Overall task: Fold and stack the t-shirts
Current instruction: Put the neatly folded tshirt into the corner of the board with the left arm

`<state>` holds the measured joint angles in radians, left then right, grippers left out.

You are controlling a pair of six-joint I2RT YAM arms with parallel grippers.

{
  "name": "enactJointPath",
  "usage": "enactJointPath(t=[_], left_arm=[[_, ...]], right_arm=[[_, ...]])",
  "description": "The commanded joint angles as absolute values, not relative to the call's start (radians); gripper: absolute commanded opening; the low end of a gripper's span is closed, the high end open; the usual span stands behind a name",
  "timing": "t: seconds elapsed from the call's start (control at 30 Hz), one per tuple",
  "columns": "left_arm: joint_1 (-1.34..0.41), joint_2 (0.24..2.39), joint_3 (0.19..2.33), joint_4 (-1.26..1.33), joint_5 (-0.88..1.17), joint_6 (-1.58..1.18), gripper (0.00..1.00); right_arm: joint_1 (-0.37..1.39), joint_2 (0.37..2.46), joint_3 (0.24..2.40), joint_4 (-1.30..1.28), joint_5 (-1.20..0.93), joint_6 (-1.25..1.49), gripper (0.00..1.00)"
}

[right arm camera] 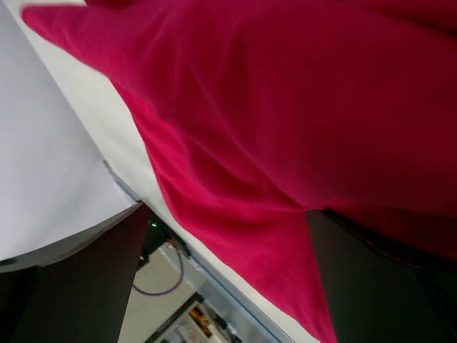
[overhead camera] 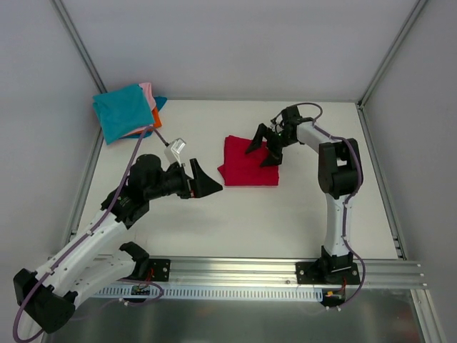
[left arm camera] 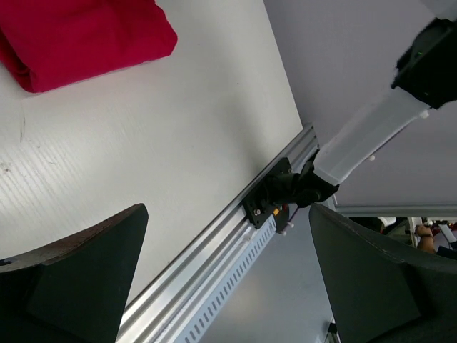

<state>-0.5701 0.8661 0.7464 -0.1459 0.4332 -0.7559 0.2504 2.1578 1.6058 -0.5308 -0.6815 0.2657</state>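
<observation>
Mid-tabletop [overhead camera: 285, 207], red t-shirt [overhead camera: 246, 166] lies folded square; right pincer [overhead camera: 265, 148] spread over its far-right corner, left pincer [overhead camera: 193, 166] spread nearby.

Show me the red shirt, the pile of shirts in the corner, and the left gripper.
red shirt [overhead camera: 246, 168], top view, middle of the folded cloth
pile of shirts [overhead camera: 125, 111], top view, teal top layer
left gripper [overhead camera: 194, 168], top view, between its open jaws

From the top cam we look down on the whole worktop [overhead camera: 235, 214] from above and behind both arm bases. Our left wrist cam sits low, facing across the worktop toward the front rail [left arm camera: 235, 236] w/ the red t-shirt [left arm camera: 78, 36] at its edge. Right wrist cam is very close over that same shirt, which all 3 views share.
</observation>
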Motion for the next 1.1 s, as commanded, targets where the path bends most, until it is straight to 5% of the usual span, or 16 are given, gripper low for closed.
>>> enactJointPath(t=[0.0,0.3,0.47,0.73,1.07], left_arm=[[-0.578,0.792,0.729,-0.204,0.405,-0.767,0.99],[-0.577,0.779,0.718,-0.252,0.391,-0.736,0.99],[-0.577,0.798,0.722,-0.268,0.348,-0.713,0.99],[-0.566,0.837,0.592,-0.071,0.128,-0.686,0.99],[-0.496,1.337,0.627,0.344,0.245,-0.724,0.96]], right_arm=[[0.247,2.236,1.757,-0.495,-0.698,0.291,0.99],[0.262,2.473,2.016,-0.506,-0.745,0.376,0.99],[0.294,2.458,1.943,-0.41,-0.753,0.403,1.0],[0.293,2.095,1.711,-0.388,-0.726,0.348,0.99],[0.298,1.363,1.289,-0.554,-0.646,0.252,1.0]])
